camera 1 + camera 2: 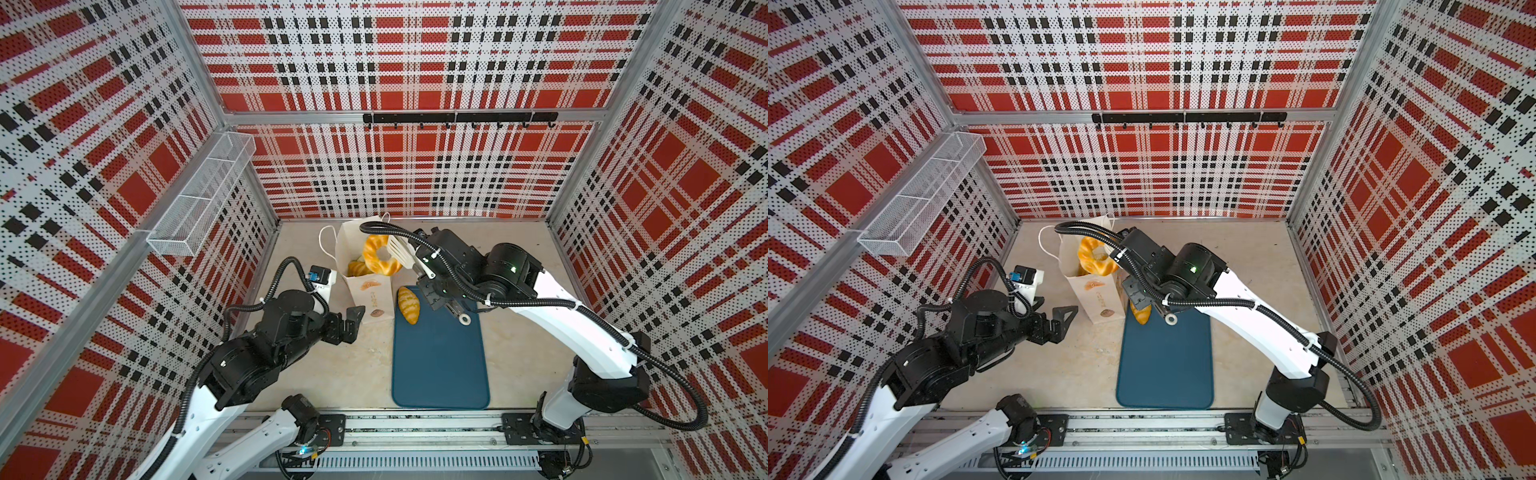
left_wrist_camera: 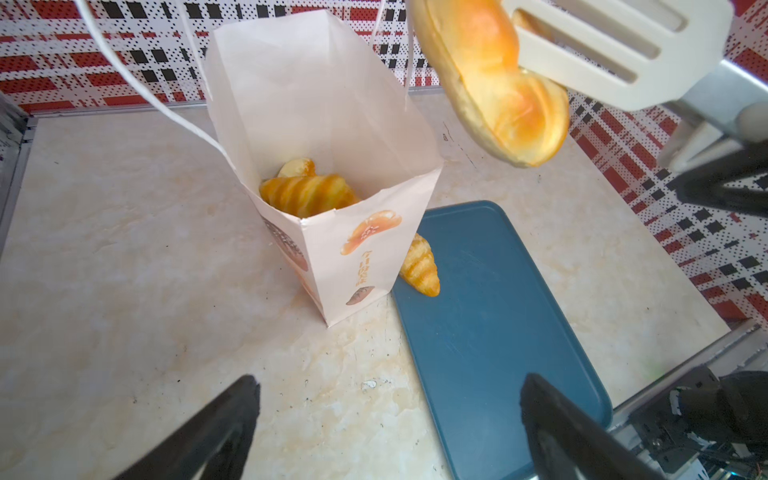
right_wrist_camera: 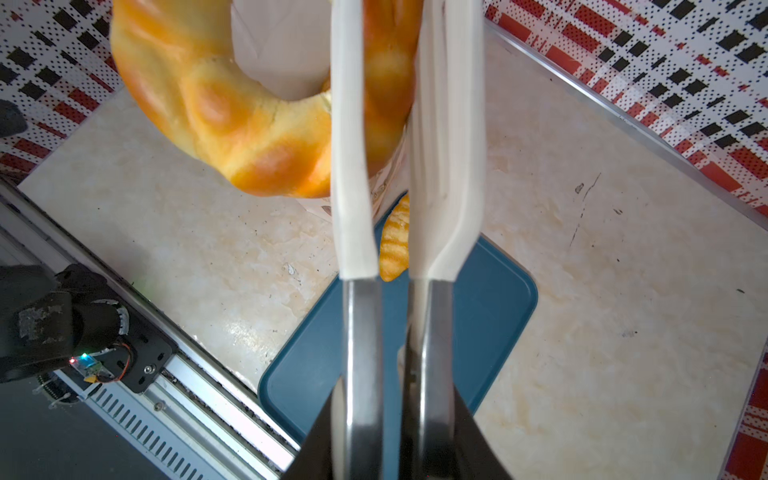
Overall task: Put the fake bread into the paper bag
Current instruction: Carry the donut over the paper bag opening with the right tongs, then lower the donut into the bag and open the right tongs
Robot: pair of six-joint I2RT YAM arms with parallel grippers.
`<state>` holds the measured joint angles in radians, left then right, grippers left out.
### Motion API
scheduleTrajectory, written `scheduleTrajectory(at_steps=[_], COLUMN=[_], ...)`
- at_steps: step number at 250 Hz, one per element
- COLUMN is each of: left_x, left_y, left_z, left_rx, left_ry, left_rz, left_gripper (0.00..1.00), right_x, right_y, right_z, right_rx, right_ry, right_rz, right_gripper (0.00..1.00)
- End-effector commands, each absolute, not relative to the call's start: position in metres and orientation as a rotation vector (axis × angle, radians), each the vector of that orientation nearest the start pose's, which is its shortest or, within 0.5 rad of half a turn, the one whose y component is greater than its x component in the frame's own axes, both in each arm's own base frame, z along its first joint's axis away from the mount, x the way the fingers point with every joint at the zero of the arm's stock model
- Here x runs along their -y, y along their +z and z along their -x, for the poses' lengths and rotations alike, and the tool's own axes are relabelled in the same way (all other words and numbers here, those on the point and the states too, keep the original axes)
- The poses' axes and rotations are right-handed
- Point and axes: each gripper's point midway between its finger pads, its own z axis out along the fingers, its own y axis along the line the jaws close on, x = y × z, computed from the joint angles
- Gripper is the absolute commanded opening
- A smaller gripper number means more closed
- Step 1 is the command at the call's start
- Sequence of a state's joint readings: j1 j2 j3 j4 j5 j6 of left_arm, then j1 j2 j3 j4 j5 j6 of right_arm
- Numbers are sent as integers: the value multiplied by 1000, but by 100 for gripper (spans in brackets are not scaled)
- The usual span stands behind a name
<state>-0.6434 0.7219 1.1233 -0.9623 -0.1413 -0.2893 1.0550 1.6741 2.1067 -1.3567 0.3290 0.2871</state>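
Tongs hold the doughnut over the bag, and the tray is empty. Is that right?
Not quite. The tongs do hold the doughnut over the bag, but the tray is not empty: one croissant lies on it, as a top view shows.

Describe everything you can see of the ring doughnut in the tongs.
The ring doughnut is a glossy golden-orange toy ring with lobed bumps, browner patches and a paler flat underside. It hangs tilted in the air, one side pinched between the white slotted blades of the tongs, which the right gripper holds. It is raised at the open top of the paper bag, touching only the tongs.
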Motion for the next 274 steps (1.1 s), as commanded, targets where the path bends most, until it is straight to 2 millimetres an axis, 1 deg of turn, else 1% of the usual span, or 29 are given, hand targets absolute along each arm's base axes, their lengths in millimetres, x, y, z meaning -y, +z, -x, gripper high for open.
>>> scheduleTrajectory(at_steps=[1, 43, 82, 114, 187, 232, 252, 274], left_x=[115, 104, 95, 93, 92, 93, 93, 93], left_y=[315, 310, 305, 303, 295, 293, 293, 292], left_z=[-198, -201, -202, -201, -202, -202, -201, -201], left_rx=[-2127, -2150, -2171, -2174, -2192, -2194, -2194, -2196], left_ry=[-410, -393, -370, -379, -379, -382, -385, -385], left_rz=[-307, -255, -230, -222, -222, -224, -223, -223], left_gripper=[100, 99, 99, 99, 99, 99, 100, 99], right_x=[-332, -356, -366, -364, -359, -362, -362, -362], right_y=[368, 364, 357, 354, 340, 335, 334, 335], right_z=[-257, -269, -280, -290, -300, -304, -305, -305], right_rx=[-2188, -2152, -2145, -2137, -2150, -2154, -2155, -2155], right_ry=[231, 232, 188, 113, -11, -51, -66, -62], right_rz=[743, 758, 757, 732, 728, 742, 746, 744], right_gripper=[32, 32, 32, 33, 36, 41, 48, 49])
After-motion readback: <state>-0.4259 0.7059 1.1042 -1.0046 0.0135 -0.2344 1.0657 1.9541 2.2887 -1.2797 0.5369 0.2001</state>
